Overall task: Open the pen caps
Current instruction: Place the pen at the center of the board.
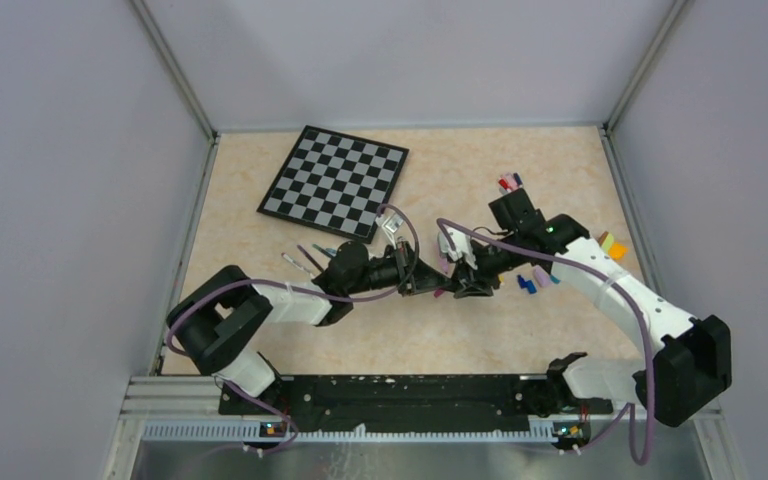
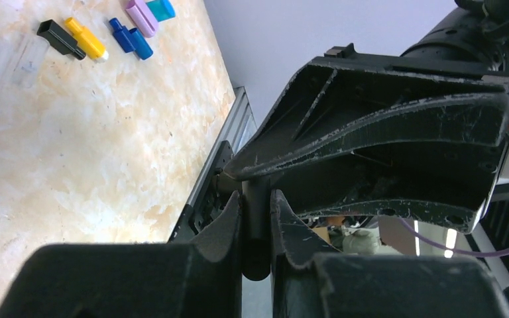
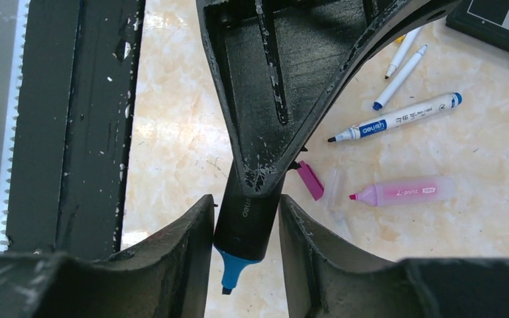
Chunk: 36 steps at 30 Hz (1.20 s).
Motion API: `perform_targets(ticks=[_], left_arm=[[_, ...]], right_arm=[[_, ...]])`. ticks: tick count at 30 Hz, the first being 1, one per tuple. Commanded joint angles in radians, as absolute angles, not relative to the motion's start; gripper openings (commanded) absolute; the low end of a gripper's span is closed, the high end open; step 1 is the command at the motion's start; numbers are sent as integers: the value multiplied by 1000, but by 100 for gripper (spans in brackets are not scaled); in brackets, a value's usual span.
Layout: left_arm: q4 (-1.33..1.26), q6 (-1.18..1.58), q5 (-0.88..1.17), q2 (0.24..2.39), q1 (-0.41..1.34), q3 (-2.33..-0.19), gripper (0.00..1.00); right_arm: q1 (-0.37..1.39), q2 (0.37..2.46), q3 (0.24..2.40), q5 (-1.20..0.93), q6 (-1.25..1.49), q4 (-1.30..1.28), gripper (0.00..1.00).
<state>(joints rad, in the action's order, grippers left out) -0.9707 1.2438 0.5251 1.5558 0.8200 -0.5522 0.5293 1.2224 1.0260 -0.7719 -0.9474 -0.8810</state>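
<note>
My left gripper (image 2: 256,199) is shut on a black pen (image 2: 257,225), holding it by the body above the middle of the table. In the right wrist view the same black pen (image 3: 246,222) hangs uncapped, its blue tip (image 3: 232,268) bare. My right gripper (image 3: 246,199) stands open around that tip end, with a narrow gap on each side. From above, the left gripper (image 1: 422,278) and right gripper (image 1: 465,280) meet nose to nose. Loose pen caps lie on the table: black (image 2: 59,38), yellow (image 2: 86,38), blue (image 2: 131,38), purple (image 2: 142,16) and magenta (image 3: 310,180).
A white marker (image 3: 397,119), a pink highlighter (image 3: 404,192) and two thin white pens (image 3: 401,66) lie uncapped beside the chessboard (image 1: 335,182). More pens (image 1: 305,260) lie behind the left arm. A yellow-orange block (image 1: 612,245) sits at the right. The metal rail (image 1: 390,400) runs along the near edge.
</note>
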Motion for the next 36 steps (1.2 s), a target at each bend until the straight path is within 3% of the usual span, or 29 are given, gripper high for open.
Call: perform_targets(ticks=[1,7,12,15,23,33,36], left_arm=[[-1099,1311,494,1569,830,-538,0],[-1120,1327,483,1571,832,-529,0],[-1129,1328,487,1573,831,-526,2],[-1144,1334,493,1577,831,-525,9],[-1150,1329,493,1561,830,-509,35],[-1092,1290,479,1521,830,-500,53],[-1047,1263,467,1503,829,-500,65]], right_arm=[[557,1237,1040,-745,-926,-841,37],[579,1245,1034,-704,-917,-831,29],[580,1250,1043,-701,-899,-828,8],[580,1252,1045,-702,-886,-826,0],[578,1250,1061,-693,-836,-820,0],[524,1240,1063,-782,-802,-821,0],[509,1234,1058,-801,-799,-822,0]])
